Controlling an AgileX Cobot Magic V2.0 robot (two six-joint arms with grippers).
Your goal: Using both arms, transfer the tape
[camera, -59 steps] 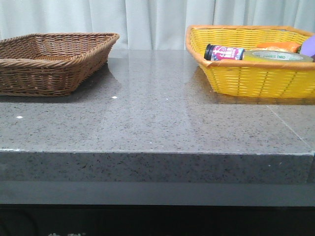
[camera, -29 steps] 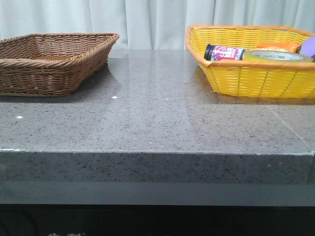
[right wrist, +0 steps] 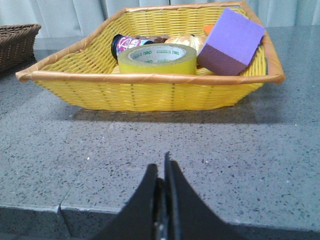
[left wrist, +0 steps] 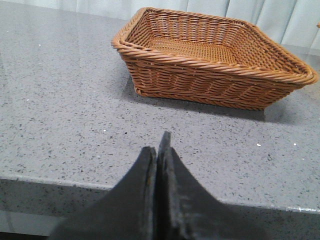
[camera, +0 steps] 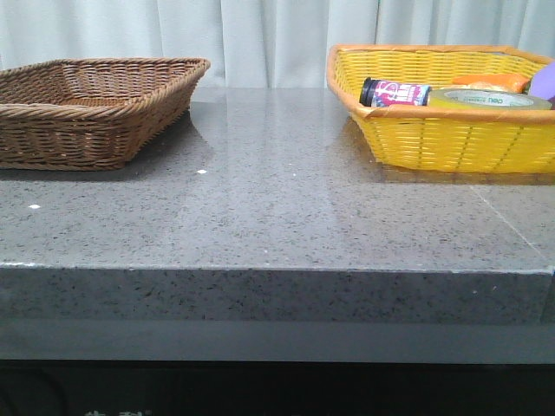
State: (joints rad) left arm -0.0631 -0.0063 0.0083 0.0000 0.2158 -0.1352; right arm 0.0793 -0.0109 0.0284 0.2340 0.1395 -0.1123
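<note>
The tape (right wrist: 156, 59), a wide yellow roll with a white core and green lettering, lies flat in the yellow basket (right wrist: 150, 92); in the front view the tape (camera: 490, 98) shows just above the yellow basket's rim (camera: 451, 113) at the far right. My right gripper (right wrist: 162, 167) is shut and empty, near the table's front edge, well short of the basket. My left gripper (left wrist: 158, 147) is shut and empty, near the front edge before the empty brown wicker basket (left wrist: 210, 62). Neither gripper shows in the front view.
In the yellow basket lie a small dark bottle with a pink label (right wrist: 131, 42), a purple block (right wrist: 230, 42) and an orange item (camera: 490, 82). The brown basket (camera: 87, 108) stands at the far left of the grey stone table (camera: 277, 208). A curtain hangs behind.
</note>
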